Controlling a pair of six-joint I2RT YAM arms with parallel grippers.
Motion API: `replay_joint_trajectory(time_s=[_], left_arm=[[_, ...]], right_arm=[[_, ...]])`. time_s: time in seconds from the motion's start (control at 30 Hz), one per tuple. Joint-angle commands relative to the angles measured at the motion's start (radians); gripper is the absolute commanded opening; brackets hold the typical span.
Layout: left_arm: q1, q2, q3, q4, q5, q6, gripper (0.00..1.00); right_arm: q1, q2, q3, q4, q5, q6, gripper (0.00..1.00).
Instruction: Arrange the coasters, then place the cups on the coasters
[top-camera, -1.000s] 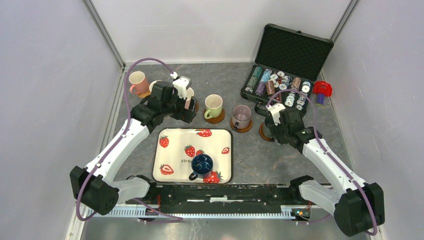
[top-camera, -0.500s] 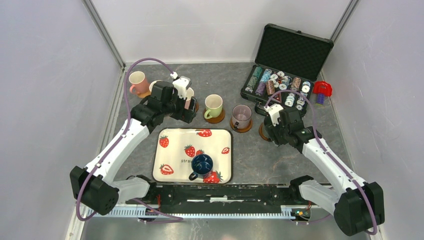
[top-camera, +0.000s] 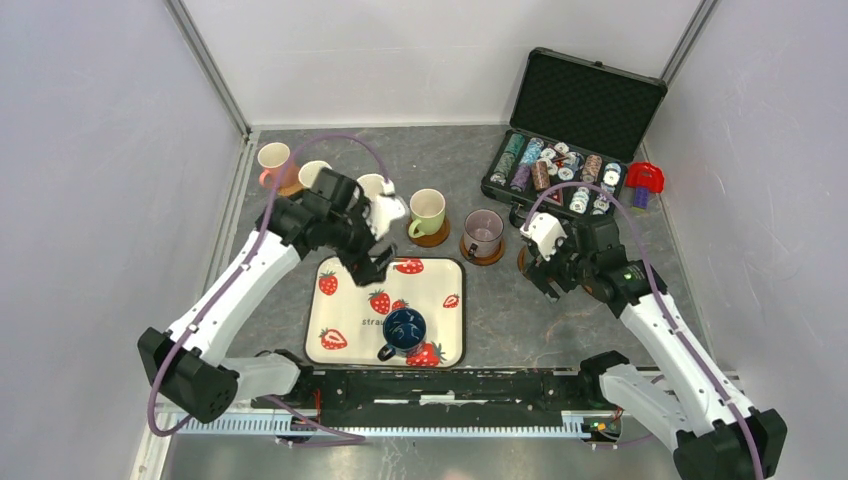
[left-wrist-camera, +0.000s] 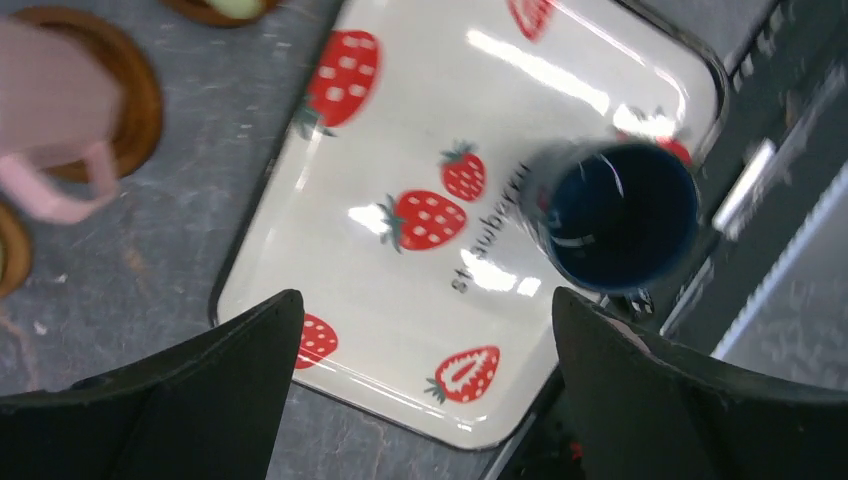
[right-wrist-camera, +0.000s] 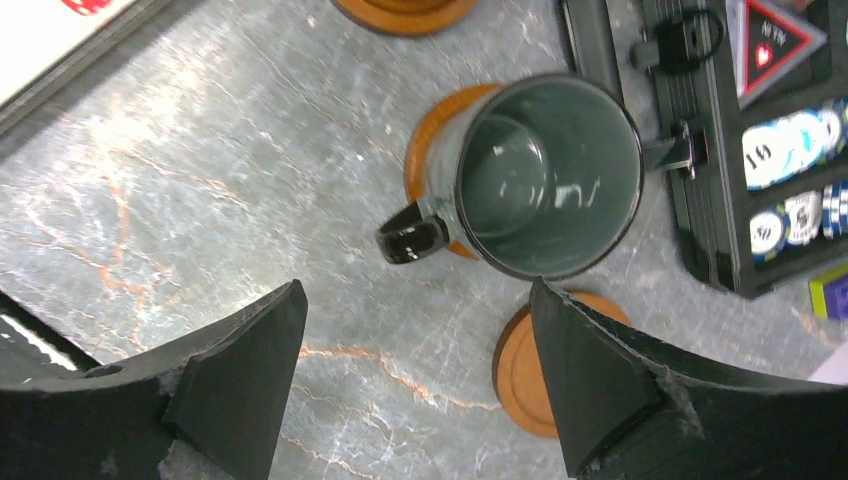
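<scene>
My left gripper (top-camera: 375, 265) (left-wrist-camera: 425, 300) hangs open over the far edge of the strawberry tray (top-camera: 340, 340). The dark blue cup (left-wrist-camera: 620, 215) (top-camera: 405, 328) stands on that tray, beyond my right finger. Behind my left finger, a pink cup (left-wrist-camera: 50, 110) sits on a dark coaster (left-wrist-camera: 125, 110). My right gripper (top-camera: 550, 275) (right-wrist-camera: 417, 300) is open over bare table. Just past its fingertips, the dark grey-green cup (right-wrist-camera: 545, 190) stands on an orange coaster (right-wrist-camera: 425, 150). A bare orange coaster (right-wrist-camera: 525, 375) lies beside the right finger.
In a row along the back stand a pink cup (top-camera: 272, 160), a white cup (top-camera: 313, 172), a light green cup (top-camera: 426, 210) and a mauve cup (top-camera: 484, 228), the last two on coasters. An open poker chip case (top-camera: 560, 170) and a red object (top-camera: 645, 178) sit at the back right.
My left gripper has swung from the pink cup toward the tray. My right gripper has opened, let go of the grey-green cup and risen.
</scene>
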Motion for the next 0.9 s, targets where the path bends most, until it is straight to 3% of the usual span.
replay_joint_trajectory(time_s=[0.0,0.1,0.23,0.43,0.87], left_arm=[[-0.171,-0.094,-0.074,-0.192,0.026,0.306,1.00],[-0.303,-0.177,-0.159,-0.129,-0.028,0.320,1.00],[-0.442,-0.159,-0.171,-0.115,-0.025,0.294,1.00],[-0.678,-0.199,-0.269,0.027,-0.168,0.286,1.00],[-0.733,-0.152,-0.372,0.197,-0.231,0.375,1.00]], right_arm=[[-0.001,-0.013,0.051,0.005,-0.131,-0.052,0.90],[0.001,0.031,0.064,0.007,-0.116,-0.041,0.93],[0.001,0.072,0.079,0.019,-0.081,-0.034,0.96],[0.001,0.119,0.113,0.024,-0.096,-0.010,0.97],[0.001,0.127,0.131,0.008,-0.097,-0.036,0.98]])
